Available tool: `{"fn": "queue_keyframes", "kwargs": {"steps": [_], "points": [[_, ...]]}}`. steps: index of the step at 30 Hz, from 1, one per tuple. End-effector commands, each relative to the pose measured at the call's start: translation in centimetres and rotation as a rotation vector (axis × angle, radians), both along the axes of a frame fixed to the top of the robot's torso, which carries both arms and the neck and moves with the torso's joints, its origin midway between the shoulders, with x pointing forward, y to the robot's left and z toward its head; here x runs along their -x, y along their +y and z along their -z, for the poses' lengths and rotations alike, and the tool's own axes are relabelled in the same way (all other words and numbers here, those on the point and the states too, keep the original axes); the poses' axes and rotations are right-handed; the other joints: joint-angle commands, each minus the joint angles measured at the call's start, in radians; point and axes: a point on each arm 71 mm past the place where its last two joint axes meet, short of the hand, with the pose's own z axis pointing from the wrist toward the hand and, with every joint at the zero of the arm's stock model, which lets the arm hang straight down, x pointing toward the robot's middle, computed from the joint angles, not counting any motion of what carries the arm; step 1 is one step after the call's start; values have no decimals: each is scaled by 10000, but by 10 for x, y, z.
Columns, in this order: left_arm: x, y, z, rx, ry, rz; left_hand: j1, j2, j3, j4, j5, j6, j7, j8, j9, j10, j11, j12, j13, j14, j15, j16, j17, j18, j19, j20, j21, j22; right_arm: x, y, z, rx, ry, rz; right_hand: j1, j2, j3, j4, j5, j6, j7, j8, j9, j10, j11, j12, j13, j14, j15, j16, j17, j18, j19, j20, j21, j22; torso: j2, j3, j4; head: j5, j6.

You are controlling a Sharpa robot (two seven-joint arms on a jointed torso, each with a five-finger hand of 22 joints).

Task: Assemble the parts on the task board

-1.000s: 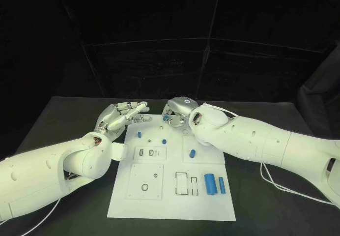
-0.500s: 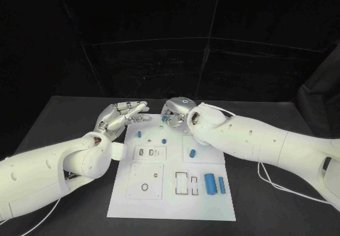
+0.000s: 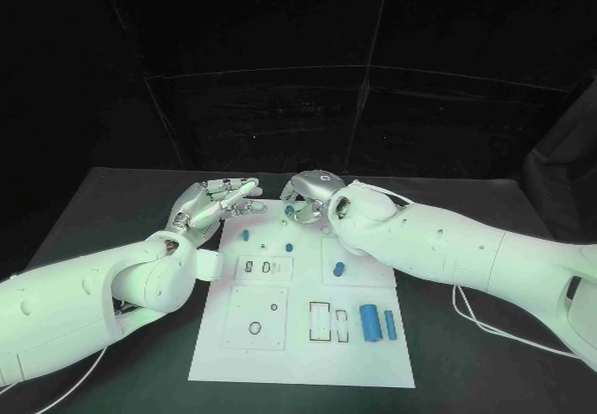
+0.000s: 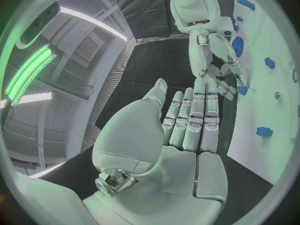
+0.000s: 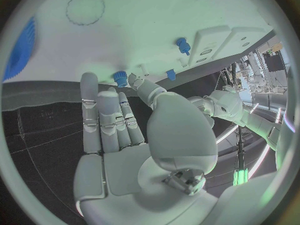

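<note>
head overhead, wrists close (sharing task board)

1. The robot's right silver many-fingered hand moves only a trace: its white wrist and forearm now sit a little closer to the middle of the white task board than a second ago.
2. The small blue peg-like part at that hand's fingertips shows a shade lower against the board's far edge than before; the shift is very slight.
3. The left silver many-fingered hand keeps its straight fingers pointed toward the right hand, and the left forearm stays where it was.
</note>
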Motion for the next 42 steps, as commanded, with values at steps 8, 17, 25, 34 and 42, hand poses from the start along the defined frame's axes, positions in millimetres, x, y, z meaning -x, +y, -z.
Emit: {"fn": "queue_keyframes", "kwargs": {"steps": [8, 17, 25, 34, 42], "points": [[0, 3, -1, 59, 15, 83, -68, 38, -16, -54, 8, 13, 31, -71, -13, -3, 18, -55, -14, 63, -18, -32, 14, 47, 90, 14, -60, -13, 14, -47, -15, -976, -303, 513, 93, 65, -620, 342, 519, 344, -1, 167, 94, 827, -108, 703, 158, 319, -64, 722, 1046, -52, 450, -48, 401, 660, -21, 19, -64, 29, 20], [-1, 5, 0, 30, 32, 40, -79, 47, -21, -67, 8, 6, 34, -90, -14, -13, 23, -76, -15, 59, -13, -52, 20, 45, 92, 17, -75, -24, 30, -115, -15, -1576, 2112, 2049, -402, -342, -1975, 1140, 1259, 640, -586, 276, 81, 3251, -843, 3726, 2139, 745, -632, 2454, 3432, -449, 1587, -586, 1978, 3106, -86, 82, -182, -57, 75], [-2, 5, 0, 40, 49, 82, -79, 47, -21, -67, 8, 6, 34, -90, -14, -13, 23, -76, -15, 59, -13, -52, 20, 45, 92, 17, -75, -24, 31, -136, -9, -1079, 2949, 2869, 235, -116, -4033, 2305, 1429, -40, -411, 473, 62, 1841, -641, 7922, 6397, 807, -460, 3425, 4936, -600, 1835, -455, 2709, 4226, -62, 69, -171, -116, 120], [-2, 4, 1, 54, 71, 133, -78, 54, -20, -79, 9, 16, 28, -93, -11, -4, 20, -81, -13, 53, -10, -66, 22, 44, 91, 18, -85, -31, 23, -132, -4, -761, 3078, 3115, 681, -35, -4358, 2720, 1517, -251, -342, 558, 66, 1783, -606, 8460, 7039, 826, -425, 3556, 5158, -628, 1850, -388, 2821, 4384, -67, 48, -149, -151, 84], [-2, 4, 1, 47, 97, 147, -78, 54, -20, -79, 9, 16, 28, -93, -11, -4, 20, -81, -13, 53, -10, -66, 22, 44, 91, 18, -85, -31, 18, -128, -1, -520, 3043, 3230, 866, 56, -4378, 2842, 1574, -233, -352, 658, 82, 1932, -609, 8907, 7558, 868, -422, 3687, 5407, -668, 1941, -379, 2950, 4628, -63, 51, -154, -136, 66]]}}
